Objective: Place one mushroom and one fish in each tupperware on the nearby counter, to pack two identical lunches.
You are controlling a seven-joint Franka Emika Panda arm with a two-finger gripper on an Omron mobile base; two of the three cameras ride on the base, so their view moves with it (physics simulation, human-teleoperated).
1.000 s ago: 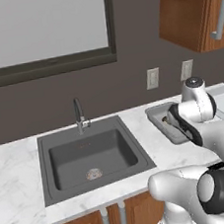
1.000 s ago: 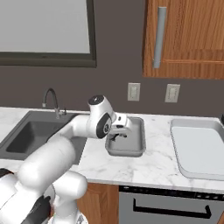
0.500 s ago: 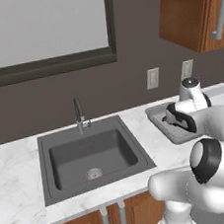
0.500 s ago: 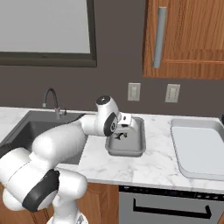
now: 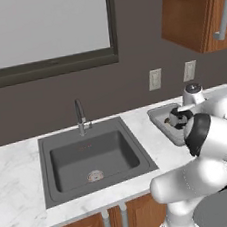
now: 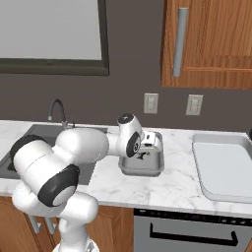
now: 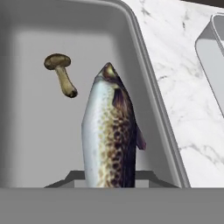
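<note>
White marble with faint grey veins makes up the desk (image 6: pixel 182 189) before you, running under a dark wall with a framed window and wooden cupboards. Set into it on the left is a dark grey square sink (image 5: pixel 93 160) with a curved tap (image 5: pixel 79 117) behind it.

Your pincer (image 6: pixel 146 150) hangs over the small, deep, darker grey tub (image 6: pixel 142 166), which stands on the marble just right of the sink. In the hand view you can see the silvery, brown-speckled fish (image 7: pixel 111 135) gripped between the narrowly set jaws, rising lengthways from the bottom edge with its far end pointing up the frame. It sits above the tub's floor (image 7: pixel 35 131); you cannot tell whether it touches that floor.

Beside the fish, to its left in the hand view, a small brown mushroom (image 7: pixel 62 75) with a rounded cap and pale stem lies on the tub's floor, apart from the fish.

Further right on the desk, well apart from the small tub, rests the larger, shallow, paler grey tub (image 6: pixel 224 167).
</note>
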